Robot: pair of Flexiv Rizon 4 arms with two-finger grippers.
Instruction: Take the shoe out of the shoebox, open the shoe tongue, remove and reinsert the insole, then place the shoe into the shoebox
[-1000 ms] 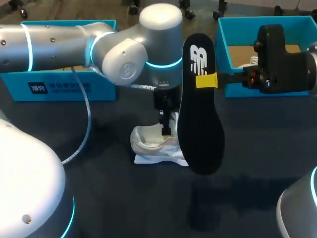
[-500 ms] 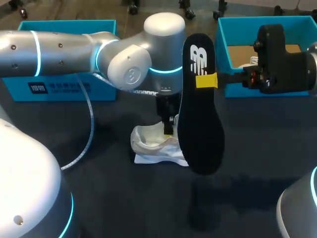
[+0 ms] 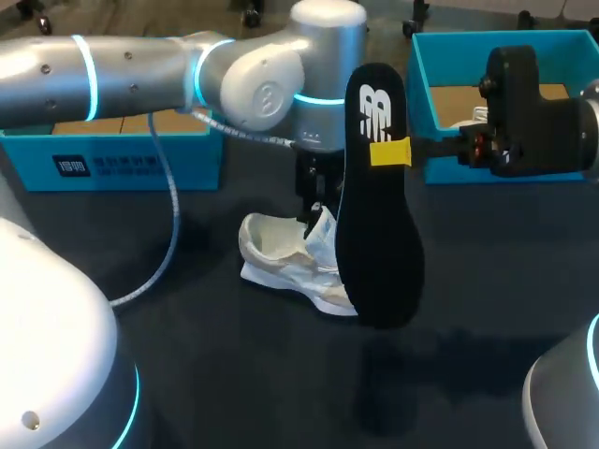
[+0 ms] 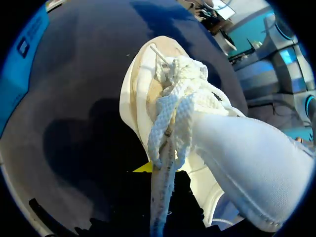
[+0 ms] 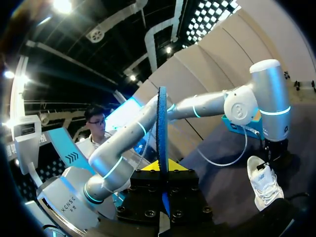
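Blue shoebox (image 3: 421, 103) showing brown floor (image 3: 451, 101), right tool (image 3: 390, 152) clamping insole (image 3: 379, 243), left tool (image 3: 314, 223) pinching shoe (image 3: 276, 257)

The shoe (image 3: 281, 271) at the left jaws is showing white cloth and braided laces (image 4: 174, 101). The insole (image 3: 379, 234) between the right jaws is looking matt.

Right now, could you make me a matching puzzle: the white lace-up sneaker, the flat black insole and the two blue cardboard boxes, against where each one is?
Things:
1. white lace-up sneaker
2. flat black insole
3. blue cardboard box with a dark label
4. plain blue cardboard box

Places:
a. held upright in the air by the right gripper
b. far side, behind the left arm
c. on the table, under the left gripper
d. far side, behind the right gripper

Pairs: 1-c, 2-a, 3-b, 4-d.
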